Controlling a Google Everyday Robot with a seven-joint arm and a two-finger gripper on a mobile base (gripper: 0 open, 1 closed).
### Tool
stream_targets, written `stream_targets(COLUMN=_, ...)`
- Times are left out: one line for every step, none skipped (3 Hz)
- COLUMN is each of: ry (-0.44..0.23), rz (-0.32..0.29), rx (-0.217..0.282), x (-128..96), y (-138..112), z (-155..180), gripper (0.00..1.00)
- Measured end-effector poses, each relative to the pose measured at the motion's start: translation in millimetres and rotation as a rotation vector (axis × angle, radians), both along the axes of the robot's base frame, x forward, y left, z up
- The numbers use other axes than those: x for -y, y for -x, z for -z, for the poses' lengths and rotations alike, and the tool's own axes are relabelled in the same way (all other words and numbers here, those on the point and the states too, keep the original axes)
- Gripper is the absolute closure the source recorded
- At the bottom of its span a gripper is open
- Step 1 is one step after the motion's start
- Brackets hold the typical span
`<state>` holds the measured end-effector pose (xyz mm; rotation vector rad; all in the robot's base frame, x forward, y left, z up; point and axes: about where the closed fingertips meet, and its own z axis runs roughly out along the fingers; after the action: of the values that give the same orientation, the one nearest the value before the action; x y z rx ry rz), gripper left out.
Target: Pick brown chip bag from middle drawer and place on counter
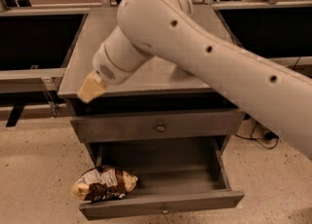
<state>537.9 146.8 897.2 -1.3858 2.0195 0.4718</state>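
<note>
Brown chip bag [104,184] not yet picked: it sits far below the pincer [91,87], untouched.

The bag lies at the left end of the open middle drawer [195,199], straight down from the pincer and well apart from it. The pincer hangs at the front-left edge of the counter [97,33], above the shut upper drawer front [161,126]; whether it is spread or pressed together cannot be told. By my reading the drawer is ready, while reaching down, grasping, lifting and placing all remain.

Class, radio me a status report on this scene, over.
Gripper near counter front-left corner. Brown chip bag in open middle drawer, left end. Nothing covering it.
</note>
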Motion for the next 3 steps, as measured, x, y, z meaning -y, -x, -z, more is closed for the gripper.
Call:
stream_targets(ry=0.018, rz=-0.153, rx=0.035, x=1.4, y=64.2, z=34.1, gripper=0.0)
stream_targets(ry=0.083, rz=-0.202, rx=0.051, x=24.9, y=86.7, z=65.9, gripper=0.0)
stream_targets(ry=0.13, rz=-0.242, rx=0.005, x=27.9, y=82.2, z=100.9, gripper=0.0)
